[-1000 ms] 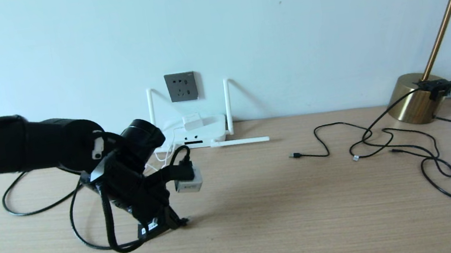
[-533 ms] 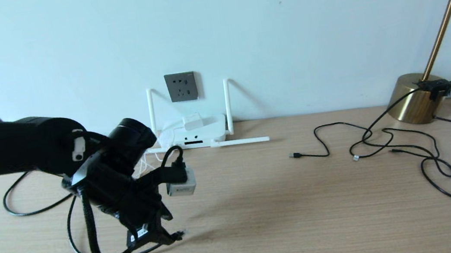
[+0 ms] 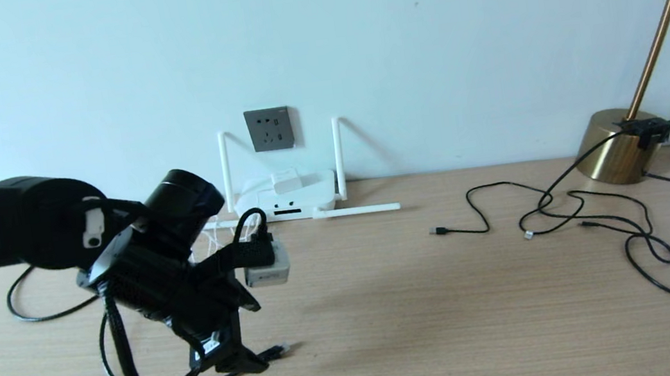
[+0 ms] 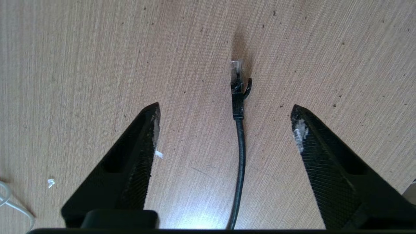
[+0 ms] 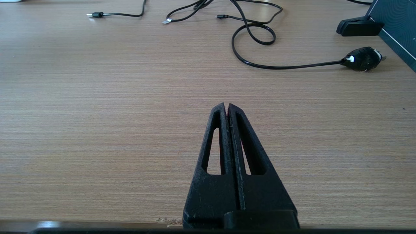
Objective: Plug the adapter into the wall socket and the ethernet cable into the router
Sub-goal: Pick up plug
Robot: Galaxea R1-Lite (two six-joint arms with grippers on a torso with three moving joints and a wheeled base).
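Note:
The ethernet cable point(image 4: 239, 146) lies loose on the wooden table, its clear-tipped plug point(image 3: 277, 351) pointing right. My left gripper point(image 4: 225, 108) hangs open over it, one finger on each side and neither touching it; in the head view the left gripper point(image 3: 256, 337) is at the table's left. The router point(image 3: 288, 199) sits against the wall with the small white adapter point(image 3: 286, 181) resting on top of it. The dark grey wall socket point(image 3: 269, 129) is just above, with nothing in it. My right gripper point(image 5: 227, 105) is shut and holds nothing, low over bare table.
Thin black USB cables point(image 3: 571, 215) sprawl at the right, near a brass lamp base point(image 3: 617, 145). A black plug point(image 5: 362, 59) and a dark box point(image 5: 395, 22) lie at the far right. A thin white cord point(image 4: 6, 198) lies beside my left gripper.
My left gripper has opened and let go of the ethernet cable, whose plug now lies on the table. The left arm has drawn back a little to the left.

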